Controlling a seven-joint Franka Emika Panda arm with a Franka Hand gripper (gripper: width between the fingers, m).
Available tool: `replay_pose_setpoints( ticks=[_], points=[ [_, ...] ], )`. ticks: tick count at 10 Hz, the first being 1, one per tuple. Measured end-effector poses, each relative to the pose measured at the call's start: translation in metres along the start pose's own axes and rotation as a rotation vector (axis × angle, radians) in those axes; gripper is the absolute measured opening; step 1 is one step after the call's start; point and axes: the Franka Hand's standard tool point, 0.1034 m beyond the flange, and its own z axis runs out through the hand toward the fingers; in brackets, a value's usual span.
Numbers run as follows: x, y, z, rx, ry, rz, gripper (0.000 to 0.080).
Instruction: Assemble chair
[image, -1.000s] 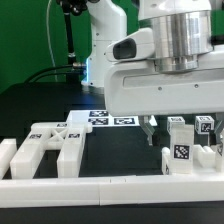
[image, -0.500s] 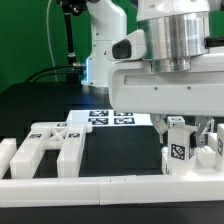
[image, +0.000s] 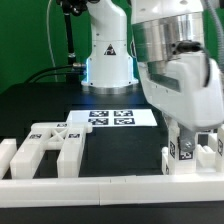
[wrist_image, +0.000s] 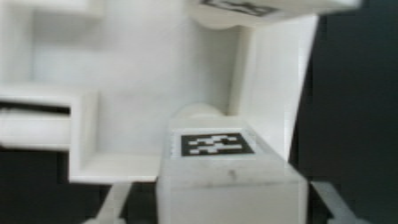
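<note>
On the black counter (image: 30, 100), the chair's slotted frame (image: 50, 145) lies lower left; at lower right the end effector (image: 185, 151) is clamped narrowly around an upright tagged chair leg (wrist_image: 214, 143), its long axis vertical, well apart from that frame

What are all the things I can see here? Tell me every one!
table: one, black, under everything.
marker board: one, white with tags, middle of the table.
rail: one, white, along the near edge.
frame piece: one, white, exterior view's left.
small block: one, white with a tag, exterior view's right.
other pieces: count unclear, white, beside the small block.
robot arm: one, white, behind the marker board.
end effector: one, closed on the small block.
</note>
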Motion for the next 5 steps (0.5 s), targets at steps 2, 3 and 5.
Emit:
replay_pose_setpoints(
  ticks=[2,3,5],
  points=[
    [-0.0012,0.0004,0.0003,0.003,-0.006,0.113,0.0291],
    [-0.0012,0.0004,0.0003,0.003,-0.007,0.199,0.0291],
    [-0.0013,0.0007,0.0001,0.003,-0.010,0.327,0.0291]
  ],
)
